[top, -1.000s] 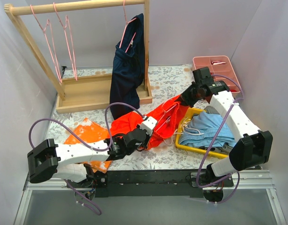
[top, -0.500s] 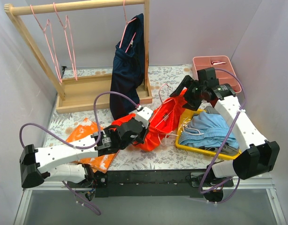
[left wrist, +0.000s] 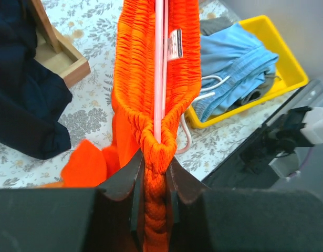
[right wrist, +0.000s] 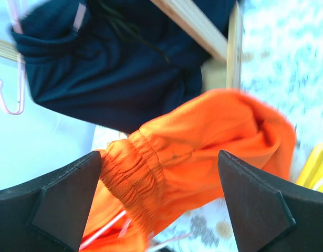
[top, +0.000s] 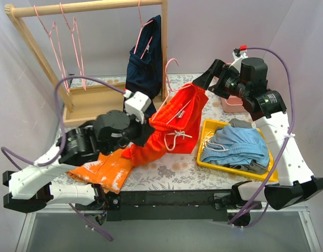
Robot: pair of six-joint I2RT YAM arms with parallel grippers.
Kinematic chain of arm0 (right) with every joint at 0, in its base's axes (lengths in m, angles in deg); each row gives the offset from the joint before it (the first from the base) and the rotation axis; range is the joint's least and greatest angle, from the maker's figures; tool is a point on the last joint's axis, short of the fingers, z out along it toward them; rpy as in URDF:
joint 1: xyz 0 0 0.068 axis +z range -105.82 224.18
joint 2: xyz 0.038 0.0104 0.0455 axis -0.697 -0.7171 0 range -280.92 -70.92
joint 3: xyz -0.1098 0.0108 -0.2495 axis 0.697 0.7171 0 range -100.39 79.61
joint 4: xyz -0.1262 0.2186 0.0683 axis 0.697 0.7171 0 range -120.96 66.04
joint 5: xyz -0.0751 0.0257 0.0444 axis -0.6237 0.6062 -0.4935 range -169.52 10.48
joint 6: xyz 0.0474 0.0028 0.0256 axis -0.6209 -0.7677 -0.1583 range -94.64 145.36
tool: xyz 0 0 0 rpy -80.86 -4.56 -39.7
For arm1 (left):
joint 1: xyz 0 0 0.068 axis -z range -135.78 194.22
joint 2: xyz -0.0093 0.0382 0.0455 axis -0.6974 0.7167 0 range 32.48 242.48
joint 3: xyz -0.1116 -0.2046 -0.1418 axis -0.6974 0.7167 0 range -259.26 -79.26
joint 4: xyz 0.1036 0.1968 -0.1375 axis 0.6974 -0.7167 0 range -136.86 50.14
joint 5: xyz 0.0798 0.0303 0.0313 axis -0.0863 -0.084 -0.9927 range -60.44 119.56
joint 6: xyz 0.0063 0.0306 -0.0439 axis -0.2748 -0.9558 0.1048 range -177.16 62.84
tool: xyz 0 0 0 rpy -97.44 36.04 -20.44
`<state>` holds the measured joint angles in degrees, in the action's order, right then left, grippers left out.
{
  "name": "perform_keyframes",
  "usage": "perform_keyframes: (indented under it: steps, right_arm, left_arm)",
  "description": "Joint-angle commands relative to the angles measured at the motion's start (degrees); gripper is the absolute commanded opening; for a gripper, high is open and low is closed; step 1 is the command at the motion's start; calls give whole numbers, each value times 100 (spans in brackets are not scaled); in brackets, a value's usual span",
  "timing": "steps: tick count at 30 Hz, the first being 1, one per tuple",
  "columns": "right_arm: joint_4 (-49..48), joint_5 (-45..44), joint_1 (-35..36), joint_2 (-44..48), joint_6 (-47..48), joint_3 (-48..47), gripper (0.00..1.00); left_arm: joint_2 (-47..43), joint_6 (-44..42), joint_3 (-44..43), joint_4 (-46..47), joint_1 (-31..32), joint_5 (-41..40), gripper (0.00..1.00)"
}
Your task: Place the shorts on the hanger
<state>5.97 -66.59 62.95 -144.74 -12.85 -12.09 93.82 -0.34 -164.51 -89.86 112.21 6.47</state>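
the shorts point(top: 178, 116) are thin, faintly shiny cloth. the hanger point(left wrist: 159, 63) is smooth wire. the rack point(top: 98, 7) is matt wood.

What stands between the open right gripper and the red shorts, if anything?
Nothing visible does. In the right wrist view the shorts lie directly ahead of the open right gripper, unobstructed; the navy garment hangs behind them.
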Motion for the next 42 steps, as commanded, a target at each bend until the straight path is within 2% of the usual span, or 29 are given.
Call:
perform_keyframes:
  steps: [1,2,6,13,19,24,33,42]
  right_arm:
    - [-713,-246,13,184,700,-190,99]
    - [-774,-282,13,193,762,-190,99]
    - [-1326,-195,13,193,1018,-112,99]
    - [-2065,-62,110,44,1132,275,99]
    - [-2523,-203,329,-176,1273,671,98]
    - [-2831,-475,593,-650,1352,768,98]
    - [-3148,-1116,1700,-1310,1695,574,98]
    - [-3991,-1144,2579,-1398,1773,1075,99]
  left_arm:
    - [175,-22,-1413,-1272,-14,-195,0]
    - [237,-4,-1920,-1458,-22,-196,0]
    - [317,189,-2687,-2092,-22,32,0]
    - [-333,673,-2601,-2366,-22,-90,0]
    - [-500,497,-3435,-2593,-22,-38,0]
    - [-650,365,-3717,-2541,-22,15,0]
    - [-983,225,-4113,-2453,-40,191,0]
    - [-1519,110,-4271,-2260,-66,209,0]
